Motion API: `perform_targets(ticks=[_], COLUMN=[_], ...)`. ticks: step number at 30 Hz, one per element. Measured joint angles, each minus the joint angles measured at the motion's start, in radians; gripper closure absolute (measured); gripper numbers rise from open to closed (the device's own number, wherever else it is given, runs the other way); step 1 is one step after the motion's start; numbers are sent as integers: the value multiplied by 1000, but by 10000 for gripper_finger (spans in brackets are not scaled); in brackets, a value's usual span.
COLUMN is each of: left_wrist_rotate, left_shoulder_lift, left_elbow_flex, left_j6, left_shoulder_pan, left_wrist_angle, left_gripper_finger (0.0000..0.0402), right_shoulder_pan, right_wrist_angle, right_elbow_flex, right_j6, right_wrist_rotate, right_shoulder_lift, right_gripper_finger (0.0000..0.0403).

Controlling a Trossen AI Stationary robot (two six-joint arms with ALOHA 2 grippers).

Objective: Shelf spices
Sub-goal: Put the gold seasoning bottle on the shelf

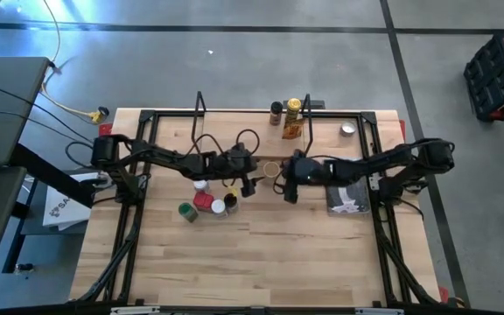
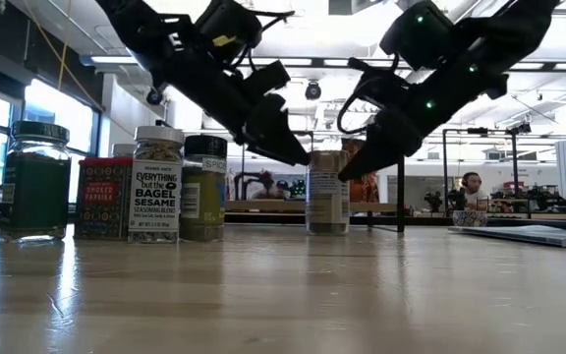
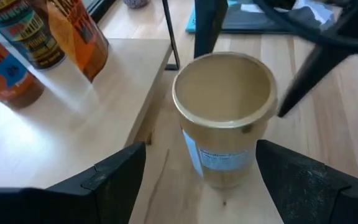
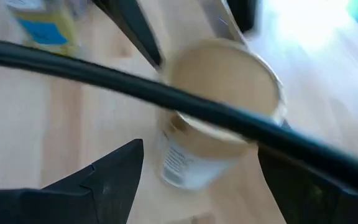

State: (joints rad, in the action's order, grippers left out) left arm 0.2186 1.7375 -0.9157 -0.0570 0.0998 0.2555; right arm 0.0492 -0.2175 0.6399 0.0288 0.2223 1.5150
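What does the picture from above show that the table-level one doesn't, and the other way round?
Only from above: the floor around the table, with a black and red crate on it.
Only at table level: the labels, such as the bagel sesame jar, and a person far behind.
Both: the open left pincer and open right pincer flanking the gold-rimmed container.
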Motion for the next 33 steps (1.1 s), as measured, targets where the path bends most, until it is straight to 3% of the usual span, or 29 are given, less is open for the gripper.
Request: perform_targets(ticks=[5,12,18,29,33], left_wrist_rotate=[-6,27,159,128,160], left_shoulder_lift=[21,-2,-19,-28,-37], left_elbow_flex=[0,3,-1,-1,-1], left_j6=[0,-30,-23,-24,-26], left_shoulder_pan=[9,8,14,-18,-35], left_wrist_angle=[29,-11,-66,-115,-138], left_gripper_finger=[101,101,101,101,101], right_shoulder_pan=[6,-67,-158,-223,-223], right_wrist_angle=[-15,0,-18,-10,-37], right_elbow_flex=[0,-1,1,1,1], right_j6=[15,-57,-115,-145,-166], right_wrist_rotate=[-52,-22,-70,93,87], right_shoulder_lift=[0,0,0,0,0], right_gripper_finger=[91,91,91,91,91])
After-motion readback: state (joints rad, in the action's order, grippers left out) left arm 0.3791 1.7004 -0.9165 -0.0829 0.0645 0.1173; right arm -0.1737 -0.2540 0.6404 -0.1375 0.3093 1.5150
